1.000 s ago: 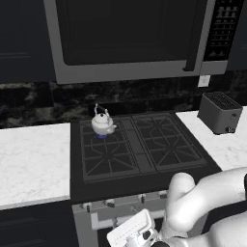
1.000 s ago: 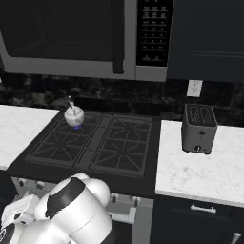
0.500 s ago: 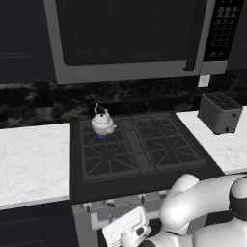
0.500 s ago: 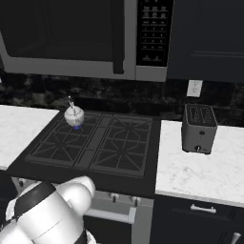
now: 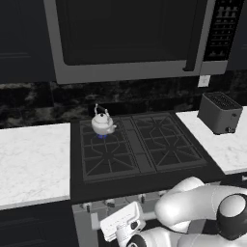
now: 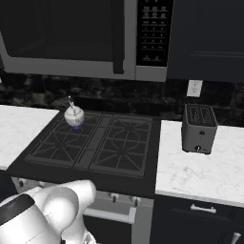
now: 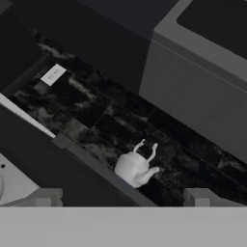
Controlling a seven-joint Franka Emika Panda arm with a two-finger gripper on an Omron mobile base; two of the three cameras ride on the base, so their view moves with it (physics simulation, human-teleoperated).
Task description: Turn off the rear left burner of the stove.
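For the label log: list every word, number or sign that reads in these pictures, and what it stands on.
No text reads anywhere.
Microwave keypad: rows of pale marks, too small to read.
Toaster: a front dial, no label legible.
Stove knobs: no markings legible.
Kettle: plain.

A kitchen; stove (image 5: 135, 147), microwave (image 5: 130, 38), toaster (image 5: 219, 113), marble counters (image 5: 31, 159).

Dim, even rendered light; dark cabinets lose detail; soft low-resolution edges; no glare.
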